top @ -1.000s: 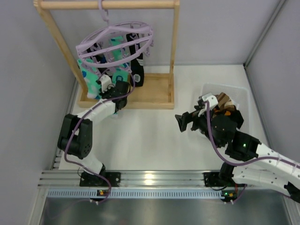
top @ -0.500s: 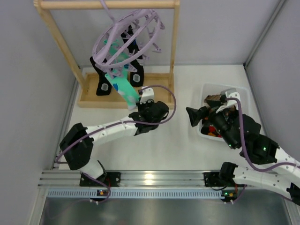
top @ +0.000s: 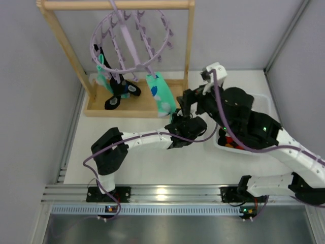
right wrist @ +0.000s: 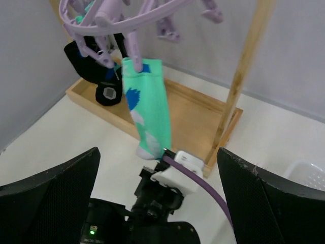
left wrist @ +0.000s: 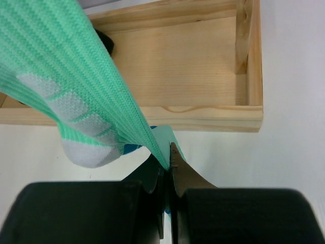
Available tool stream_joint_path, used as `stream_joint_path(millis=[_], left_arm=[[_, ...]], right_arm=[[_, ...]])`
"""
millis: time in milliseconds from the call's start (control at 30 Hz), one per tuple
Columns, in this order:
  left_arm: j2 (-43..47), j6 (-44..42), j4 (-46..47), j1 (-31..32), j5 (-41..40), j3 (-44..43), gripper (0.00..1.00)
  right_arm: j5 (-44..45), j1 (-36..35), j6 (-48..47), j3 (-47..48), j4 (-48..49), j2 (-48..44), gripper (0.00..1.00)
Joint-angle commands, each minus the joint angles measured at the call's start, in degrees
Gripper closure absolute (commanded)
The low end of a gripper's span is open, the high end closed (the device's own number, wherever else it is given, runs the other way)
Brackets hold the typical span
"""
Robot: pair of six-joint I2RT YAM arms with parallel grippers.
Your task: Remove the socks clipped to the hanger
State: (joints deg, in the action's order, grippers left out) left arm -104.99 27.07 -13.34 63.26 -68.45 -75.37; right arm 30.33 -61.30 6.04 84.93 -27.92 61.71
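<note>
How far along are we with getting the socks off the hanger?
Done: some socks already lie in the white bin. In hand: the left hand is shut on a teal sock, pulled taut but not yet off the hanger. Left: that one, plus black socks and another teal sock clipped on its left side.

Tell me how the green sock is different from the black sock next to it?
The green sock is teal with white and blue marks; the black sock is dark. The green sock is pinched near its lower end by the left gripper and pulled slanting; the black sock hangs loose, no gripper holding it. Both are clipped to the lilac hanger.
</note>
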Motion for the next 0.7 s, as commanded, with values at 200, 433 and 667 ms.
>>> stream_joint_path(millis=[200,433,667], left_arm=[[-1.2,-4.0,0.8,0.4,-0.6,-2.4,1.0],[-3.6,-9.3,0.8,0.8,-1.6,-5.5,1.0],[-5.0,-11.7,0.8,1.5,-2.8,-7.8,1.0]], right_arm=[[-6.8,2.2,-5.5,21.9,-7.0,21.5,0.12],[-0.6,3.0,-10.7,37.1,-10.8,35.7,0.18],[1.4,3.9,-15.8,45.8,-10.6,44.7,0.2]])
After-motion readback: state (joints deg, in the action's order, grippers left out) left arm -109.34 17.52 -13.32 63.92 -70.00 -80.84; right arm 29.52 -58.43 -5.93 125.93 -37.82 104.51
